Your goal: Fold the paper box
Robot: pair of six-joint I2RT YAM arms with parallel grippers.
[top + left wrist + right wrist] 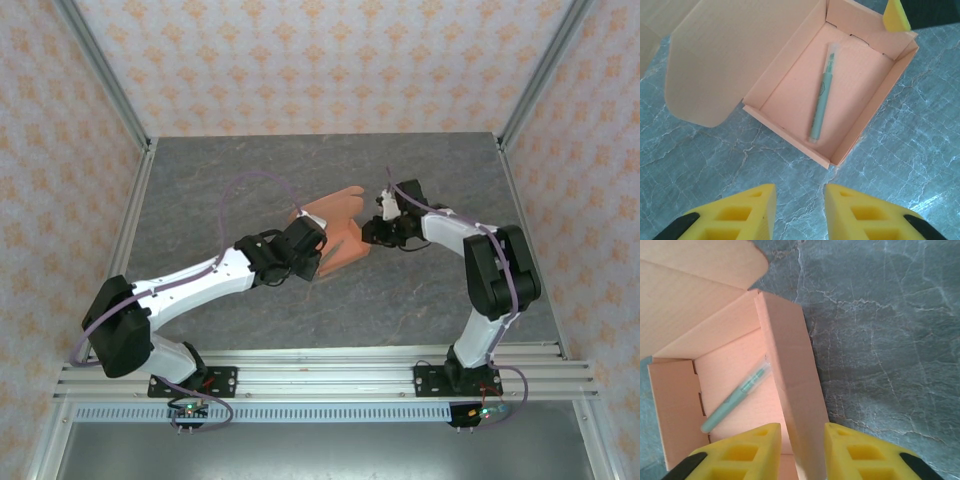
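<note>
At the middle of the table [200, 190], between the two arms, sits one paper box [345, 245], its tray open to the ceiling; one pale green pen [822, 92] lies inside on the floor of the tray. There are two grippers, each with two yellow fingers. From the left wrist, the tray's long axis runs from lower left to upper right, away from that gripper; the pen lies nearly along the same line. The single lid [725, 55] is hinged on the long left wall and thrown back to the left, its corner rounded.

The left gripper [800, 192] hangs over bare table just short of the tray's near corner; its jaws stand a little apart with nothing between them. The right gripper [802, 432] straddles one side wall of the tray, one finger inside and one outside; I cannot tell whether it pinches the card. One of its fingertips [896, 15] shows at the far wall from the left wrist.

The tabletop is grey, veined like stone; the walls [320, 60] carry pale paper with an orange motif; aluminium rails [330, 365] edge the near side.
</note>
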